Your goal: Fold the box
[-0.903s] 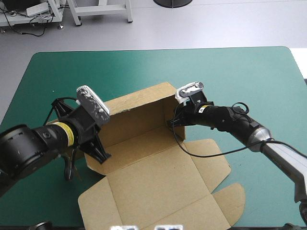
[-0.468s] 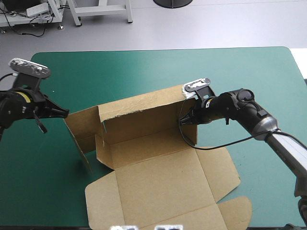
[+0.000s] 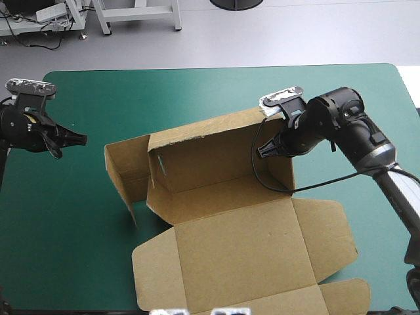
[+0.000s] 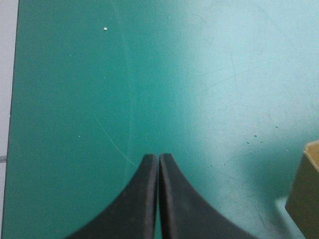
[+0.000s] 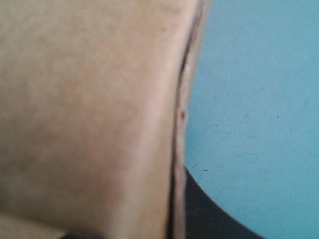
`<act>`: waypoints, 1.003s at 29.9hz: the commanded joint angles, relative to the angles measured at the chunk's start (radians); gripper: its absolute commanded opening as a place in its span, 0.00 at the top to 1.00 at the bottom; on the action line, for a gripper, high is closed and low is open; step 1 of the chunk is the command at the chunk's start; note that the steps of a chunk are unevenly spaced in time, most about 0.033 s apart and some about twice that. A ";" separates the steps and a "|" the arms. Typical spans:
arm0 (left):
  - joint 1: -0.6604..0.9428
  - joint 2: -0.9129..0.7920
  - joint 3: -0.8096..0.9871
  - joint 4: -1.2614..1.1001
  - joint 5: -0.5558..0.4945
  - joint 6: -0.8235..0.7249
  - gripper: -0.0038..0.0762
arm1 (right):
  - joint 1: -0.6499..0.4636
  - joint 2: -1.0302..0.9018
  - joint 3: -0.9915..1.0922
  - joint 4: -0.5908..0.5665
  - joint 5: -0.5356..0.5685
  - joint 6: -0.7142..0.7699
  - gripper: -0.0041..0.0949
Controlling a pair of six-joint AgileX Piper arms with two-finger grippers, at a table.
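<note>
Bright even light, with soft shadow beside the box (image 3: 223, 249).

The teal-green cover (image 3: 197, 92) bears faint scratches (image 4: 112, 142) and one small white speck (image 4: 105, 28).

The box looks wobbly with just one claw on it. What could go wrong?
The box might twist or slide, since only the right gripper pinches its right wall, while the left gripper is shut over bare teal-green cover, away from it. The left wall stands loose and untucked, so it could flop outward.
</note>
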 commanded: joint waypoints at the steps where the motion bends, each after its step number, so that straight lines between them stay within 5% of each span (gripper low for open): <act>1: 0.021 0.007 -0.031 -0.038 -0.060 0.000 0.96 | -0.004 -0.012 -0.072 0.010 0.029 0.000 0.98; 10: 0.052 0.017 -0.031 -0.072 -0.077 0.020 0.96 | -0.004 0.156 -0.075 0.070 0.027 -0.028 0.98; 20: 0.052 0.017 -0.031 -0.134 -0.082 0.038 0.96 | -0.004 0.232 -0.075 0.059 -0.248 -0.047 0.96; 23: 0.052 0.017 -0.031 -0.146 -0.082 0.050 0.96 | -0.004 0.232 -0.081 0.059 -0.282 -0.047 0.84; 30: 0.052 0.017 -0.031 -0.154 -0.082 0.052 0.96 | -0.004 0.230 -0.113 0.045 -0.246 -0.051 0.36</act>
